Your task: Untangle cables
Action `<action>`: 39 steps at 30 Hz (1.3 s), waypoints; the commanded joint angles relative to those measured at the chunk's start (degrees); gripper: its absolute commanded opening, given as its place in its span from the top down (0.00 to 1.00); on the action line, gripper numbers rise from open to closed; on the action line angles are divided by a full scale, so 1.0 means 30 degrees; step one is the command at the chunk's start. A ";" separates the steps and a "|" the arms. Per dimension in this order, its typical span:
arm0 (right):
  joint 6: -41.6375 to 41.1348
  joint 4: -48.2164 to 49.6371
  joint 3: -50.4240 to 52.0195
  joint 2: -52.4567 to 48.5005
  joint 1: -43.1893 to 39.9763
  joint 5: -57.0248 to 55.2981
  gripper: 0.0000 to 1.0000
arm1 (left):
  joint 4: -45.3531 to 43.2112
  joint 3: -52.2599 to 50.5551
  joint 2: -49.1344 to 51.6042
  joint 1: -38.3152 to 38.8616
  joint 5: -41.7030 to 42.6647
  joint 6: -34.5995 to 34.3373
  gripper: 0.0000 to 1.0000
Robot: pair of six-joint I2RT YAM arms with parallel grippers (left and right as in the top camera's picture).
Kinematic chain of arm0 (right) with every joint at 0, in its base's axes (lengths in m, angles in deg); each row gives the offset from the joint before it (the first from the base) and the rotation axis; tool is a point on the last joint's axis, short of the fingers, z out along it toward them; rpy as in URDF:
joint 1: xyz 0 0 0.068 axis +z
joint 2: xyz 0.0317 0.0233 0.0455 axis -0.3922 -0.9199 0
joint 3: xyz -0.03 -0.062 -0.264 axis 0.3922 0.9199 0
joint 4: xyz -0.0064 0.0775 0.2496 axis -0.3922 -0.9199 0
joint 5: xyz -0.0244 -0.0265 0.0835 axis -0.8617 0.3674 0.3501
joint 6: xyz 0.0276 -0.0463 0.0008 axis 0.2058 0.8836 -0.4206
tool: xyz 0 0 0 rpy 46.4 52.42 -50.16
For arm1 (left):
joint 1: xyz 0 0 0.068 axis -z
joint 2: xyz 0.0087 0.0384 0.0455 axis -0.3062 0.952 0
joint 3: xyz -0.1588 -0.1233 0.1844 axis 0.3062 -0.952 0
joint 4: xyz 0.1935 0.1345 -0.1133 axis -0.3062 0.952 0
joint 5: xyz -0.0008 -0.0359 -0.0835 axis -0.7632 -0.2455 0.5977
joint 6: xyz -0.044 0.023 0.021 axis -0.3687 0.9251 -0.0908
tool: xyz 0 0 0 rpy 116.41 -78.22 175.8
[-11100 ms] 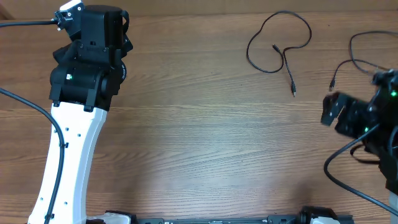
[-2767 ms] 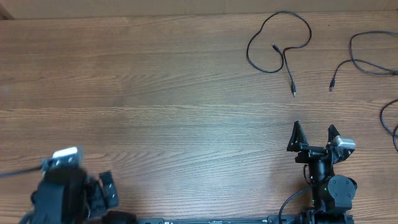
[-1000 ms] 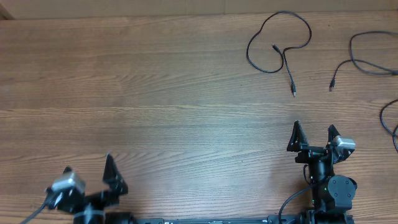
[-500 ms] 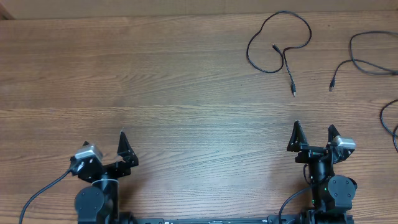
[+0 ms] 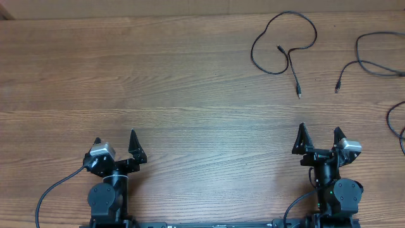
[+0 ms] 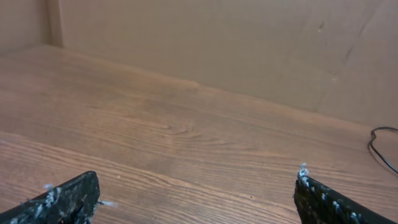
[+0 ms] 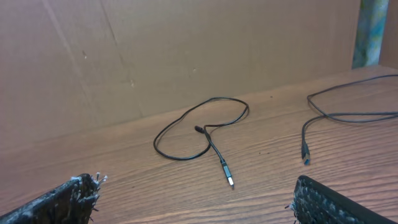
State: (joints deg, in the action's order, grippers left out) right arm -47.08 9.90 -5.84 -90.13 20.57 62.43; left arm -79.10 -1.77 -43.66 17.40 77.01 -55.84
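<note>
Grippers, both mine, sit side by side at the near edge of a brown wooden table (image 5: 190, 82), pointing away across it. My left gripper (image 5: 115, 140) has its two black fingers (image 6: 68, 200) spread wide and holds nothing. Its own camera shows only wood grain between the fingertips. My right gripper (image 5: 319, 132) stands well apart from the left one, with its fingers likewise spread wide and holding nothing.

Three thin black cables lie flat on the wood, each separate from the others, all on my right gripper's side. Nearest is a curved cable (image 5: 388, 119), off to the right of that gripper at the table's right edge and only partly in view. Farther ahead, slightly left of the right gripper, lies a looped cable (image 5: 294, 71). It curls into one open loop, and one short end lies inside that loop. A straight tail runs back toward me and ends in a silver-tipped plug (image 7: 229, 179). To the right of that tail, near it but not touching, is the plug end of a long cable (image 5: 340, 79), which sweeps away rightward and out of view.

From my left gripper, the cables are all far off to the right. Just a sliver of black cord shows at the right edge of its camera. Beyond the table's far edge stands a plain brown board (image 6: 186, 37).
</note>
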 commanded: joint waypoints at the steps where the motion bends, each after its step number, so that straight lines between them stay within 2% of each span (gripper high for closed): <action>1: 0.0146 0.0109 0.0197 0.0226 0.0109 -0.0124 0.00 | -0.0168 -0.0197 -0.0102 -0.0102 0.1158 0.1756 0.01; 7: 0.0138 0.0109 0.0197 0.0226 0.0109 -0.0117 0.00 | -0.0947 -0.0277 -0.0102 -0.0102 0.3038 0.2018 0.00; 18: 0.0138 0.0109 0.0197 0.0226 0.0109 -0.0117 0.00 | -0.0925 -0.0605 -0.0095 -0.0102 0.3024 0.2885 0.01; 39: 0.0138 0.0109 0.0197 0.0226 0.0109 -0.0117 0.00 | -0.0947 -0.0605 -0.0095 -0.0102 0.2980 0.2871 0.01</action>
State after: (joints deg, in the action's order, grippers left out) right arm -47.10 9.85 -5.84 -90.13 20.57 62.45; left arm -81.79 -3.17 -43.66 17.40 85.23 -48.28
